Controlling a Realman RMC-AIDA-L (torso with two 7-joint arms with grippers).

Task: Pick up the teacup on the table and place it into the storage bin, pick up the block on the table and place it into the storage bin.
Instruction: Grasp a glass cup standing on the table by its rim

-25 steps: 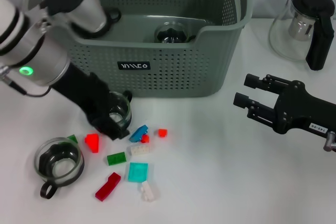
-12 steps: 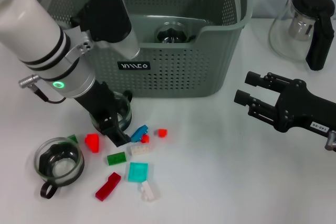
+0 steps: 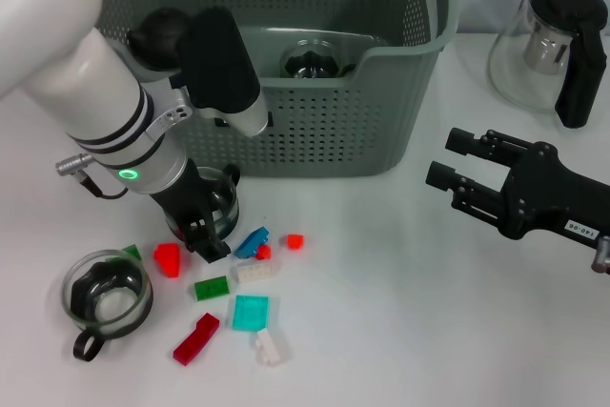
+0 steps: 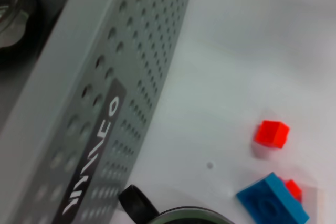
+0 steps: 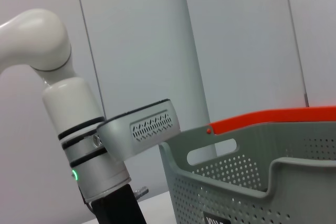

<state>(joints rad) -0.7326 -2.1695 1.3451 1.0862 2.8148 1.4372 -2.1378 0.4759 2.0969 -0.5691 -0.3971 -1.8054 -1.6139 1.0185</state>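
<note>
Legibly, "140-06" marks right gripper (image 3: 440,161); storage bin (image 3: 315,131) label unreadable.

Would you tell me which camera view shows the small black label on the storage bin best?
The left wrist view: the black label on the storage bin takes up a narrow strip at the lower left, its white lettering legible. In the head view the left arm covers nearly all of it. The right wrist view catches only its top edge.

Bench right of blocks (image 3: 250,278): bare (image 3: 381,312); open passage
Storage bin (image 3: 315,131) front: teacup (image 3: 214,199) touching wall; left gripper (image 3: 208,235) crowding
</note>
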